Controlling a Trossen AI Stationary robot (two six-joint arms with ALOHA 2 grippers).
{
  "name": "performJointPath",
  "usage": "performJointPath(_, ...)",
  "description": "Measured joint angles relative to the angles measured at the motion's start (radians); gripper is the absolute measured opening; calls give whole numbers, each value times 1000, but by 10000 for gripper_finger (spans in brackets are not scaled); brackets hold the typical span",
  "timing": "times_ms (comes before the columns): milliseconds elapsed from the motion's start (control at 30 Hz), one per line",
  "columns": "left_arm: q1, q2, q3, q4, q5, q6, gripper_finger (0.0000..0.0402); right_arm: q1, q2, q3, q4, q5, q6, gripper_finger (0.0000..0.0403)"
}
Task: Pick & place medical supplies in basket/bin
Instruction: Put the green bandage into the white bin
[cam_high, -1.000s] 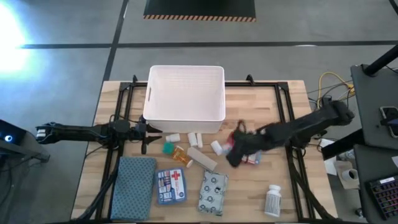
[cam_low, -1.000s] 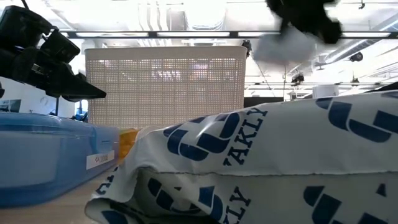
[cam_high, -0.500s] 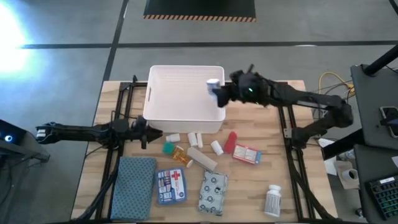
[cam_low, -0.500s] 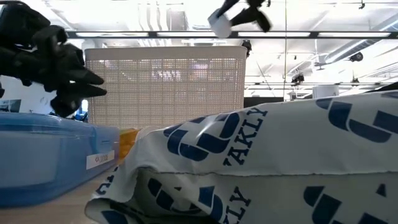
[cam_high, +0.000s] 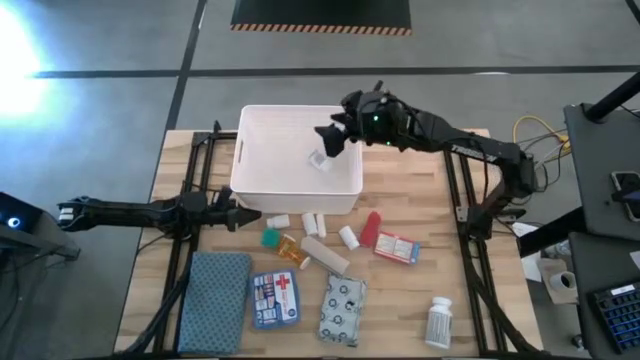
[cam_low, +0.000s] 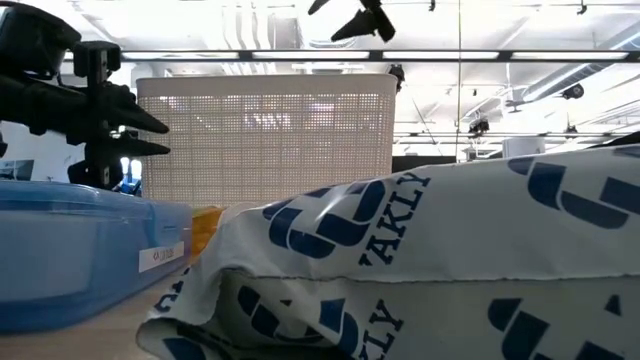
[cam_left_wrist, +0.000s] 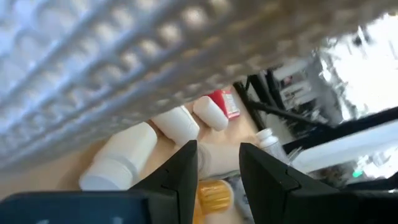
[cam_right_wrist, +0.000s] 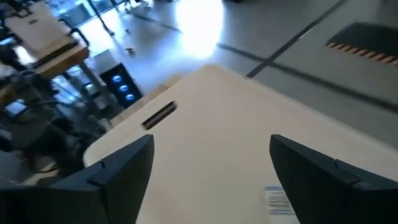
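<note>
The white bin (cam_high: 297, 150) sits at the far middle of the table (cam_high: 460, 290), open side up, so anything let go above it drops straight in. The supplies not yet binned lie spread across the near half, where either arm can reach them: the blue-grey cloth (cam_high: 215, 290) at near left, then the first-aid pouch (cam_high: 274, 298), the patterned packet (cam_high: 341, 308), the red-white box (cam_high: 397, 247) with the red tube (cam_high: 371, 226) beside it, a white bottle (cam_high: 438, 322) off alone at near right, and a cluster of small white rolls (cam_high: 313, 222) with the orange vial (cam_high: 291, 250) just in front of the bin's near wall.

The right gripper (cam_high: 334, 138) hangs over the bin's right half, well above its floor. Its fingers (cam_right_wrist: 118, 167) stand spread wide with nothing between them, and a small white item with a printed label (cam_high: 318, 160) shows below them inside the bin; I judge this to be a release, the item either falling or just landed.

The left gripper (cam_high: 238, 212) waits low at the bin's near-left corner, beside the rolls. Its fingers (cam_left_wrist: 184, 169) are apart by a narrow gap and pinch nothing.
</note>
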Motion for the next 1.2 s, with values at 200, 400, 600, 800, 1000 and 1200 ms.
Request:
performJointPath(200,0,-1,1,26,26,-54,100,30,16,124,-279,167,-49,331)
performJointPath(400,-28,45,92,-131,45,-43,99,75,12,179,-507,336,-46,349)
performJointPath(600,-70,193,357,-580,-6,14,99,93,13,177,-581,374,5,359)
performJointPath(800,-102,416,540,-807,-25,45,139,92,12,174,-614,374,45,359)
performJointPath(1000,-257,605,615,-815,-119,-28,190,89,10,174,-720,441,55,359)
performJointPath(1200,-580,713,684,-888,-468,-373,201,90,6,174,-744,500,78,359)
